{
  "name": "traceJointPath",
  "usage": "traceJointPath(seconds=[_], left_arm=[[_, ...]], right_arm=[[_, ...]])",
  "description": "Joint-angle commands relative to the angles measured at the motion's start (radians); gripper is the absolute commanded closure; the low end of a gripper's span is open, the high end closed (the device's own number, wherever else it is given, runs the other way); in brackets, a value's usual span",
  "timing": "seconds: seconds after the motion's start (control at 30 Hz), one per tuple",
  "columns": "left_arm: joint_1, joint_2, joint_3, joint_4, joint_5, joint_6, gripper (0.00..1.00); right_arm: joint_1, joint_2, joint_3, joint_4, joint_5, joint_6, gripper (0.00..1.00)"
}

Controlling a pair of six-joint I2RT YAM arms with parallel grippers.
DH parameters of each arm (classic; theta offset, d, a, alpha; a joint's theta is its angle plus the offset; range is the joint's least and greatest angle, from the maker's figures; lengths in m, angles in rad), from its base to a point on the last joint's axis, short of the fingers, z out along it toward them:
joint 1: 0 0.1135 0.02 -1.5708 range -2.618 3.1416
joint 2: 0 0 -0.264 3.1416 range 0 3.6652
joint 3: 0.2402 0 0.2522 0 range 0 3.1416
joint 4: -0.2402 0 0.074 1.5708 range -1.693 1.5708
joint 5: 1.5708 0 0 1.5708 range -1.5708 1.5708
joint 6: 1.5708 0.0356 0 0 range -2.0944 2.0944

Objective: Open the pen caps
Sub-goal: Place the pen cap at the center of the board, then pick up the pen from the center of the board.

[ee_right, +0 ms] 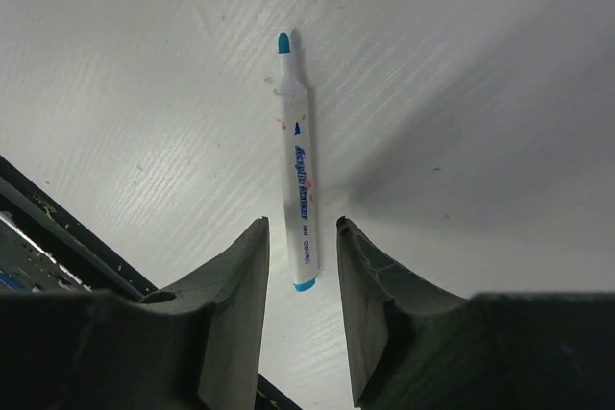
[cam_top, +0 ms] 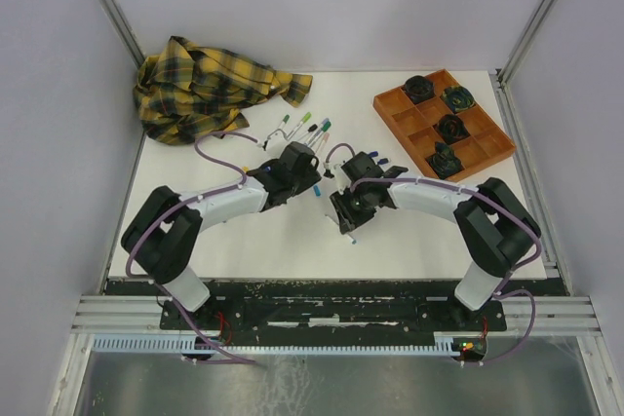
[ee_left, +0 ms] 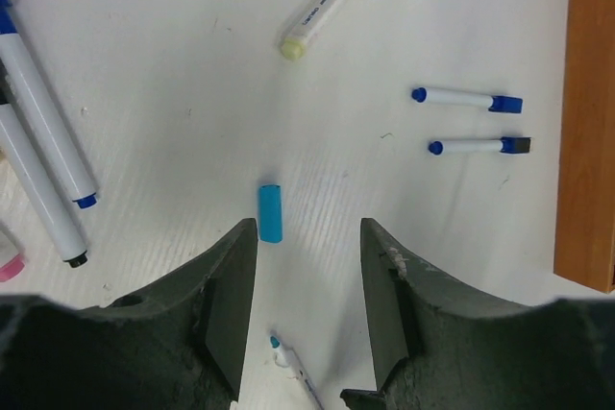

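Left claw (ee_left: pixel 307 229) hangs over the white desk (cam_top: pixel 253 241) with its fingers apart and nothing between the pads; right claw (ee_right: pixel 302 224) is likewise spread, gripping nothing. The left wrist and top views both show the loose teal cap (ee_left: pixel 271 212), lying on the desk just beyond the tip of that claw's left finger, nearer that finger than the other, touching neither. Only the right wrist view shows the uncapped teal pen (ee_right: pixel 299 160) clearly: it lies flat with its rear end in the gap between the right claw's fingers, a sliver of desk on each side, its bare tip pointing away. From above, the two claws sit close together mid-desk and hide part of this. Ahead of the left claw lie two short blue-ended pens (ee_left: pixel 466 99) near the orange tray (ee_left: pixel 586 112), and a pale-tipped marker (ee_left: pixel 327 2). A plaid cloth (cam_top: pixel 205 87) is bunched at the far left corner
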Motion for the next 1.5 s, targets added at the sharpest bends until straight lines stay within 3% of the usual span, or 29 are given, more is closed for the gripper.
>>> traceJointPath(seconds=[0.0, 0.27, 0.53, 0.63, 0.73, 1.0, 1.2, 1.3, 1.47], left_arm=[[-0.004, -0.08, -0.018, 0.006, -0.046, 0.038, 0.46], [-0.003, -0.253, -0.155, 0.099, -0.067, 0.114, 0.45], [0.0, -0.523, -0.446, 0.329, -0.026, 0.437, 0.42], [0.012, -0.601, -0.505, 0.323, -0.048, 0.522, 0.35], [0.053, -0.642, -0.502, 0.211, -0.081, 0.578, 0.3], [0.162, -0.498, -0.332, -0.118, -0.14, 0.675, 0.25], [0.259, -0.407, -0.286, -0.131, -0.085, 0.732, 0.24], [0.346, -0.354, -0.28, -0.097, 0.004, 0.741, 0.18], [0.399, -0.295, -0.276, -0.068, 0.088, 0.741, 0.21]], right_arm=[[-0.002, -0.071, 0.043, -0.01, -0.019, -0.038, 0.58], [-0.019, -0.126, 0.107, -0.089, -0.105, -0.156, 0.57], [-0.087, -0.215, 0.208, -0.312, -0.367, -0.427, 0.55], [-0.102, -0.269, 0.19, -0.311, -0.366, -0.459, 0.54], [-0.108, -0.3, 0.181, -0.313, -0.36, -0.475, 0.54], [-0.122, -0.298, 0.183, -0.326, -0.363, -0.486, 0.54], [-0.129, -0.289, 0.181, -0.327, -0.37, -0.485, 0.53], [-0.133, -0.278, 0.181, -0.33, -0.378, -0.485, 0.53], [-0.135, -0.275, 0.183, -0.332, -0.385, -0.486, 0.53]])
